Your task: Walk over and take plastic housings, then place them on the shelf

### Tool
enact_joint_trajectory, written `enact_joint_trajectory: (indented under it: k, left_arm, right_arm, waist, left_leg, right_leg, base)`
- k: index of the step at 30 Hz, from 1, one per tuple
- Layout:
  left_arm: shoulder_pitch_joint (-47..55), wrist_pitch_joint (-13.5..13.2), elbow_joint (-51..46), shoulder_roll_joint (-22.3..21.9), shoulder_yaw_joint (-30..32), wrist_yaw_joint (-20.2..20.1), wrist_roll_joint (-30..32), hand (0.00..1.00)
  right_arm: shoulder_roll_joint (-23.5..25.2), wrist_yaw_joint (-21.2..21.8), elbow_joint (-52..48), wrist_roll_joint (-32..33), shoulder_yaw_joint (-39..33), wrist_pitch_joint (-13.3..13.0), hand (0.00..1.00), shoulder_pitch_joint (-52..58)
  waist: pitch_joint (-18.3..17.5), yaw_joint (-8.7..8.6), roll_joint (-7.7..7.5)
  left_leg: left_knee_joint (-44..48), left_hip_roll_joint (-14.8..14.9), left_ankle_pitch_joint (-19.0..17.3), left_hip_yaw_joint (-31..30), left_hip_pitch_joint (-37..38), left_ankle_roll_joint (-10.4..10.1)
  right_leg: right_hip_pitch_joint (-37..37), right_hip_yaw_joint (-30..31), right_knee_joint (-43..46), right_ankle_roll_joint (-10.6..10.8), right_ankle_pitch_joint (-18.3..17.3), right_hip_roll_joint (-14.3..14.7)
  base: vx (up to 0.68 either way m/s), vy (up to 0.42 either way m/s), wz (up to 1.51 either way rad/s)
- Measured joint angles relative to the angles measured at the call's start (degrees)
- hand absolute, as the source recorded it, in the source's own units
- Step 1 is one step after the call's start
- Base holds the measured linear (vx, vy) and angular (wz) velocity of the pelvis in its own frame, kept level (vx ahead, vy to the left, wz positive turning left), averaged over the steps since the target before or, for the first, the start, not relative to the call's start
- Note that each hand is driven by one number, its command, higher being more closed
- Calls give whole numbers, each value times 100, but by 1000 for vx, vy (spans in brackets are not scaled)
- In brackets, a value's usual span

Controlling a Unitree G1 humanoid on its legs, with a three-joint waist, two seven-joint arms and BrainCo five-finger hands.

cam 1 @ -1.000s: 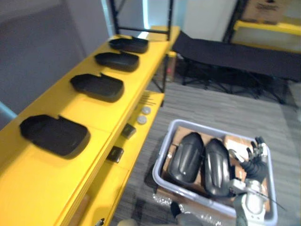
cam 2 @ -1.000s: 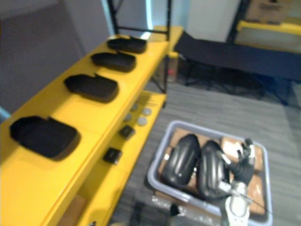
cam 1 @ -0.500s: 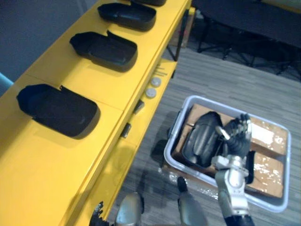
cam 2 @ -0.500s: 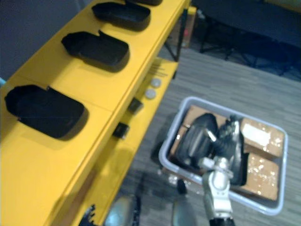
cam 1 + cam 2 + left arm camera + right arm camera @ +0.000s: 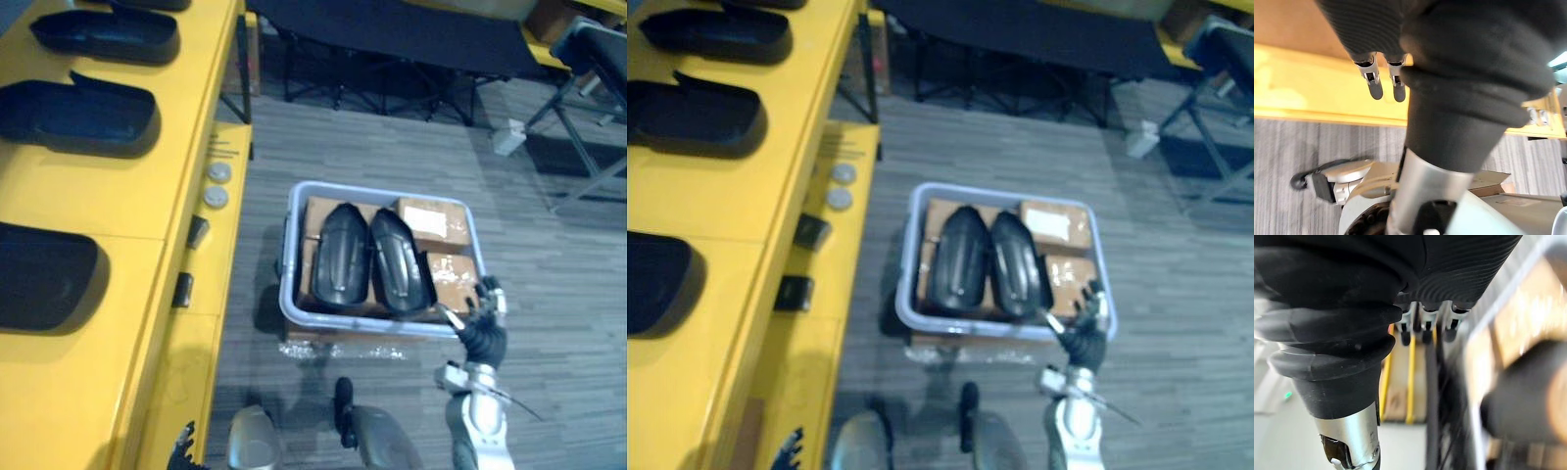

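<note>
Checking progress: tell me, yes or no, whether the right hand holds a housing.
No, the right hand is open by the bin's near rim, while both housings lie inside it.

1. Right hand [image 5: 483, 335]: a dark ribbed cover over its back and wrist, with silver fingers [image 5: 488, 290] ending in dark tips.
2. Right forearm [image 5: 474, 431]: a smooth, silver-grey tube.
3. Left hand [image 5: 1371, 29]: the same dark ribbed cover, with silver, dark-tipped fingers [image 5: 1374, 84].
4. Left wrist sleeve [image 5: 1474, 78]: thick, black and bulging, above a silver-grey forearm [image 5: 1425, 181].

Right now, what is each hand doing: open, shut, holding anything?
Left hand: open, fingers relaxed, holding nothing.
Right hand: open, empty, by the bin.
</note>
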Motion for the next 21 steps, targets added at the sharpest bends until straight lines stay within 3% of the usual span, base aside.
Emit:
enact_joint_trajectory:
  k: [2,5,6,8,10,13,15,18,21]
  left_arm:
    - [111,17,14,-37,27,13,-276,0]
    - [134,59,51,-152,23,83,-529,0]
    - [110,123,115,-355,28,149,-869,0]
    - [45,139,227,-596,42,222,-1042,0]
    - [-4,143,364,-659,35,237,-1038,0]
    - [-27,134,445,-657,12,229,-1014,0]
    - [-56,134,462,-596,-9,186,-1015,0]
    - [-116,134,499,-425,-161,126,-1007,0]
    - [-320,136,659,-426,-211,111,-1024,0]
  right_arm:
    - [-73,-15,-105,143,-601,80,0,102]
    - [-287,-20,-337,286,-1065,94,0,192]
    - [-395,-29,-363,348,-1215,122,0,195]
    - [-390,-39,-362,342,-1221,204,0,158]
    - [-371,-45,-356,335,-1146,214,0,130]
    - [-407,-26,-335,326,-1154,231,0,-133]
    - [-425,-21,-156,326,-1218,292,0,-378]
    - [-563,52,273,343,-1312,490,0,-809]
    - [-1009,97,952,344,-1382,719,0,-1661]
  waist:
    - [-41,-46,-46]
    - [-49,-182,-9]
    - [-12,-207,199]
    - [-2,-181,416]
    - [20,-176,535]
    - [15,-162,601]
    - [84,-162,602]
    - [115,-144,630]
    - [307,-136,745]
  left_leg:
    - [-392,0,209,94,167,-169]
    - [-860,-39,554,56,171,-323]
    - [-1058,-35,737,42,95,-336]
    - [-1237,-31,916,11,111,-262]
    - [-1275,-100,1097,-108,114,-133]
    - [-1821,-418,1160,-604,263,-109]
    - [-2028,-482,1187,-584,409,-222]
    - [-2028,-641,1210,-586,400,-188]
    - [-2023,-824,1273,-586,384,-115]
  right_leg:
    - [-47,-321,32,79,-34,-96]
    - [-256,-397,-7,-30,-15,-44]
    - [-346,-418,-170,-166,104,44]
    - [-287,-412,-378,-252,241,117]
    - [-173,-400,-526,-285,304,106]
    - [-121,-254,-668,-268,292,100]
    - [-128,-230,-658,-261,290,81]
    - [-158,-297,-600,-188,339,-108]
    - [-158,-289,-634,-50,433,-320]
  base:
    - [18,-212,-22]
    - [33,-245,1]
    - [22,-216,-3]
    - [42,-192,-5]
    - [32,-118,5]
    - [-22,-6,-16]
    - [-64,76,-17]
    - [-46,98,2]
    - [-41,164,6]
